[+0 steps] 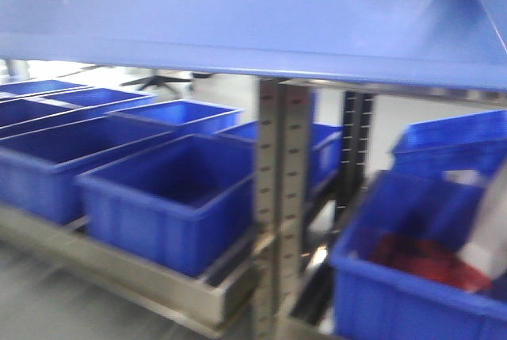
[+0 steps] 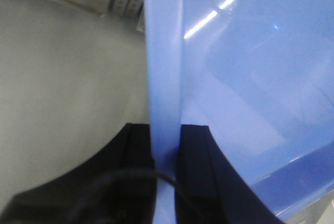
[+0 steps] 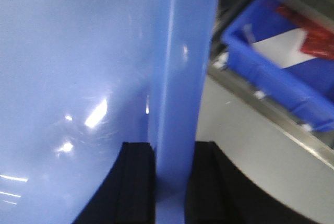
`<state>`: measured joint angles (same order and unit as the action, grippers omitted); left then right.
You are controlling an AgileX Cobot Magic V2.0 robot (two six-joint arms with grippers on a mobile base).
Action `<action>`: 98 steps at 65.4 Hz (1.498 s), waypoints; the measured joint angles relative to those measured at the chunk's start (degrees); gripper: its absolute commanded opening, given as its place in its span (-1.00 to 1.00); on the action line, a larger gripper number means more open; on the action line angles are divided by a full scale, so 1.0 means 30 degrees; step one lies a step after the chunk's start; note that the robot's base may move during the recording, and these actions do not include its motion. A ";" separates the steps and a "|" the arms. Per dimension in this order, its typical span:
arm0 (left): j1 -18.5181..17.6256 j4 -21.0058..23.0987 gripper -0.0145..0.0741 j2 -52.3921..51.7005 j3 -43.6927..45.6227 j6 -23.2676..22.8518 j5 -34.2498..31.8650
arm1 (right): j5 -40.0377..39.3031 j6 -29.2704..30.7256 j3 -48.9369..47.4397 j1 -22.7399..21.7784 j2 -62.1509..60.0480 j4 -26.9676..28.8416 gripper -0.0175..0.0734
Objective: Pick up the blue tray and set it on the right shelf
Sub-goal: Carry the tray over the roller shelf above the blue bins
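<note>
Both claws are clamped on rims of the blue tray [image 1: 238,15], which hangs aloft, cut off at the frame's top: left gripper [image 2: 166,148], right gripper [image 3: 171,164]. Beneath, blurred dark-blue bins [image 1: 170,197] line the front edge of steel shelving [image 1: 142,280].

Pale, glossy periwinkle on the blue tray [image 1: 238,15], with white glints streaking it. Deep royal-blue storage bins [image 1: 166,197]. A grey upright [image 1: 281,197] dotted with dark holes. Red heap [image 1: 424,265], white sheet [image 1: 491,233]. Left gripper [image 2: 166,130] and right gripper [image 3: 169,148] are matte black.
</note>
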<state>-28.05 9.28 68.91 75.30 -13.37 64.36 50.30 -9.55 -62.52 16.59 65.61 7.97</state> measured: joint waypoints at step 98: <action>0.0000 0.0012 -0.78 0.0033 0.0000 0.0030 0.0000 | 0.0000 0.0000 0.0000 0.0000 0.0000 0.0000 -0.49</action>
<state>-28.05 9.32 69.01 75.30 -13.28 64.36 50.30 -9.55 -62.52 16.59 65.61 7.97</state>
